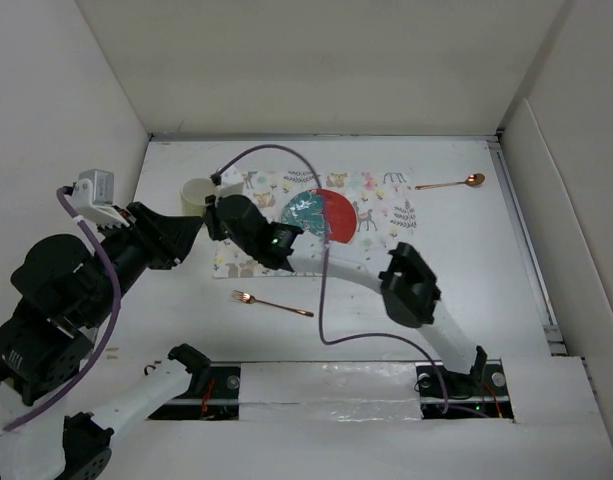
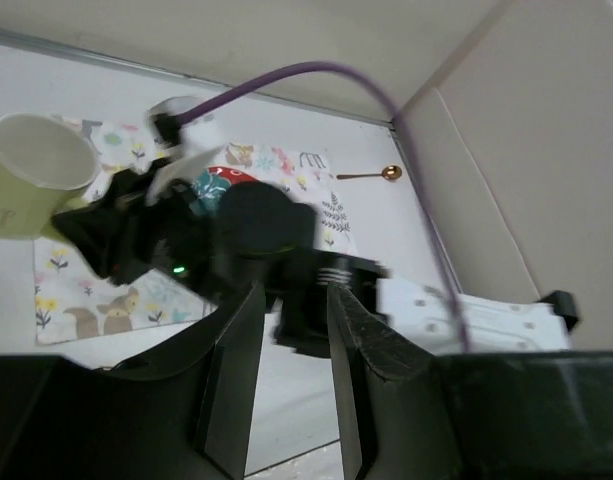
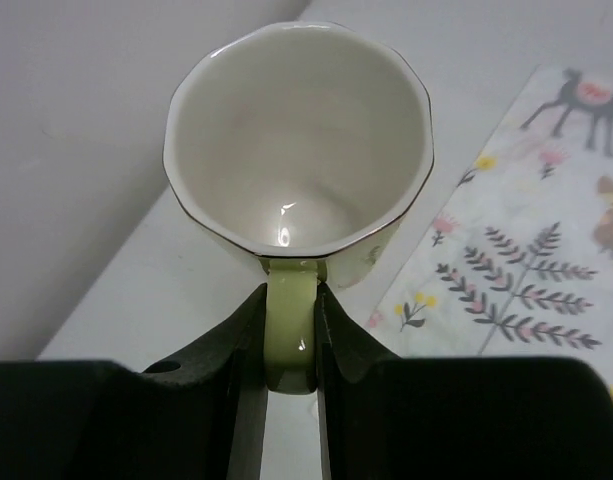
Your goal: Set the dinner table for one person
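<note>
While the right gripper (image 3: pixel 289 300) clamps the pale green mug (image 3: pixel 296 140) by its handle beside the placemat (image 3: pixel 526 270), the left gripper (image 2: pixel 293 298) hovers with fingers parted, holding nothing. The dinner table (image 1: pixel 466 280) lies beneath both, walled in white.

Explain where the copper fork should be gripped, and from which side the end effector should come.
Grip the fork at the middle of its thin handle, coming straight down from above, fingers closing across its length. It lies flat on the dinner table, tines to the left, so no side offers room underneath. The left end effector is open; the right end effector holds the mug.
</note>
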You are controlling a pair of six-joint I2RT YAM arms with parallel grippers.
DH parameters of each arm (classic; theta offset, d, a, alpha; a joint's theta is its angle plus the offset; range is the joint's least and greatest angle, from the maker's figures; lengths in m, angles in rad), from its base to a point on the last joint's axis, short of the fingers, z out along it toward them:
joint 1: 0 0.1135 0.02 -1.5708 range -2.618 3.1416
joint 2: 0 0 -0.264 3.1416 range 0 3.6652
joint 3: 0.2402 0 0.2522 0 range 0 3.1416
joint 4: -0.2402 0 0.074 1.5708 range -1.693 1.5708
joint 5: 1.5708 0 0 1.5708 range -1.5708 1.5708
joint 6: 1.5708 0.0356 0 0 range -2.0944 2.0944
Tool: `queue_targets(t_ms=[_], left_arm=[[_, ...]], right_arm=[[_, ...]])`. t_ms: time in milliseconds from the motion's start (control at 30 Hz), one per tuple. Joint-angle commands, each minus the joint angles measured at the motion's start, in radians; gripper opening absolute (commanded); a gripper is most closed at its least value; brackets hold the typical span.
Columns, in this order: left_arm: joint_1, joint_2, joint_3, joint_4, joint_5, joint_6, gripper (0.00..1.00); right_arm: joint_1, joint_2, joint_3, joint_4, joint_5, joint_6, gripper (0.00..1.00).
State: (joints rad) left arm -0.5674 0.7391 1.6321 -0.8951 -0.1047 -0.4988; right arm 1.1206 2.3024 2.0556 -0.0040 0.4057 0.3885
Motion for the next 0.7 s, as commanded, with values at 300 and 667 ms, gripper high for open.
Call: queue_targets(t_ms=[300,667], left_arm=[[0.003,0.037,-0.314,0.438,0.192,-0.067,0.28],[0.003,0.094,-0.486,0.613,0.178,-0.078,0.27]], right_arm=[[-0.416,-0.737,-0.686,0.188,0.118,0.087,0.00],[-0.769,-0.663,-0.700,0.137,0.004,0.016,0.00]])
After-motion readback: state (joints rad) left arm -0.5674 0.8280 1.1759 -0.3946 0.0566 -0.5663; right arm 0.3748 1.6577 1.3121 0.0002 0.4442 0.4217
